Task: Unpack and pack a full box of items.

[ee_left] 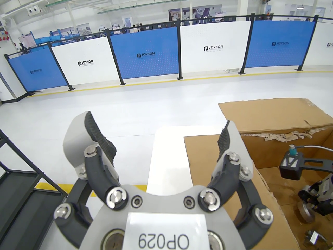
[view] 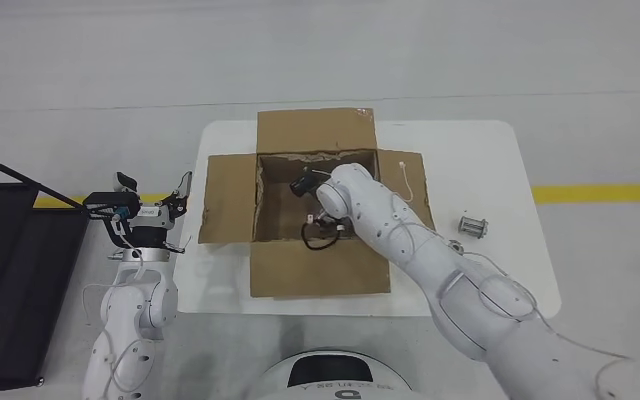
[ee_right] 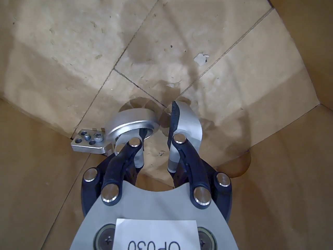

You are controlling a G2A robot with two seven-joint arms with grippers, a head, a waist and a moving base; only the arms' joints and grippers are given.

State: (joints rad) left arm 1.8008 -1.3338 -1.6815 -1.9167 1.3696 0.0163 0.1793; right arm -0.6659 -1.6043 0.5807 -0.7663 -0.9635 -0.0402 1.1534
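From above, the cardboard box (view: 315, 128) stands open on the white counter (view: 480, 160), its flaps folded out. My right arm (view: 400, 235) reaches down into it. My left hand (view: 155, 185) hangs off the counter's left edge, well apart from the box, near a black shelf (view: 30, 280). A small metal part (view: 472, 225) lies on the counter to the right of the box.

From my left wrist, my left hand (ee_left: 157, 120) is spread wide and holds nothing. Beyond it are the counter (ee_left: 169, 157) edge and the floor. The box (ee_left: 273, 113) is off to one side, and a metal ring (ee_left: 306, 212) lies low inside it.

From my right wrist, my right hand (ee_right: 160, 123) is down on the box (ee_right: 78, 40) floor, its fingers nearly closed. One finger sits inside the metal ring (ee_right: 132, 126). The other stands just outside the rim with a small gap showing, so nothing is pinched. A small metal block (ee_right: 88, 141) with screws lies right against the ring. I cannot tell whether the two are joined.
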